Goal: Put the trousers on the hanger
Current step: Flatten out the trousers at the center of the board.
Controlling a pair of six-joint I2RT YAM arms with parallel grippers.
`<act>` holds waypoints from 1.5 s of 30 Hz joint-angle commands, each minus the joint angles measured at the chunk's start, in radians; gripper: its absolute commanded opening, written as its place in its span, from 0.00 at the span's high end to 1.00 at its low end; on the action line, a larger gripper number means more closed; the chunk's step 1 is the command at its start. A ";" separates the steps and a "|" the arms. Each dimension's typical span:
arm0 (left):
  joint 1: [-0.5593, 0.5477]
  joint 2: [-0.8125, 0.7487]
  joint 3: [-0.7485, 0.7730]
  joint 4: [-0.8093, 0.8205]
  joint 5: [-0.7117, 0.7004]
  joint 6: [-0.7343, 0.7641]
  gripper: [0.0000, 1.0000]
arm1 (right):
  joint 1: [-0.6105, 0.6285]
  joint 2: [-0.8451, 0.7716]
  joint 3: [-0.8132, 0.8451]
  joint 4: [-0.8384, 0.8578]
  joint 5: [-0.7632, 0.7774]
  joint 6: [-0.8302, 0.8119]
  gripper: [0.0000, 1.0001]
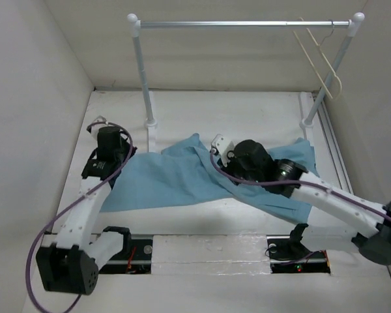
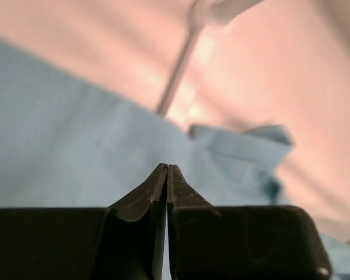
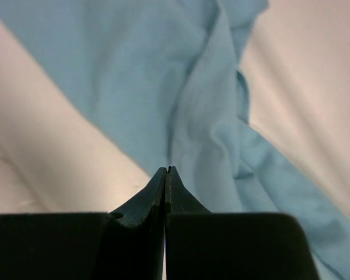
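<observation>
The light blue trousers (image 1: 163, 179) lie rumpled across the middle of the table. The cream hanger (image 1: 320, 60) hangs by its hook at the right end of the silver rail (image 1: 247, 24). My left gripper (image 1: 120, 151) is shut and sits at the left edge of the cloth. In the left wrist view its tips (image 2: 167, 168) meet over the trousers (image 2: 76, 146), with a small dark fold (image 2: 272, 189) to the right. My right gripper (image 1: 227, 162) hovers over the middle of the trousers. In the right wrist view it (image 3: 167, 170) is shut, well above the cloth, holding nothing visible.
The rail stands on two white posts at the back, the left post (image 1: 145, 85) just behind the trousers, also blurred in the left wrist view (image 2: 178, 76). White walls close in the table on the left, back and right. Both arm bases sit at the near edge.
</observation>
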 commanded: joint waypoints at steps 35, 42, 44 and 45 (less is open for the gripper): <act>0.137 0.574 0.060 0.122 0.006 0.082 0.83 | -0.098 0.624 0.322 0.085 0.055 -0.003 1.00; 0.137 0.465 0.126 0.084 0.003 0.126 1.00 | -0.080 0.388 0.268 0.051 0.061 -0.042 1.00; 0.137 0.416 0.176 0.068 -0.005 0.133 1.00 | -0.071 0.290 0.224 0.037 0.008 -0.046 1.00; 0.137 0.373 0.193 0.049 -0.017 0.131 1.00 | -0.054 0.255 0.210 0.028 -0.011 -0.049 1.00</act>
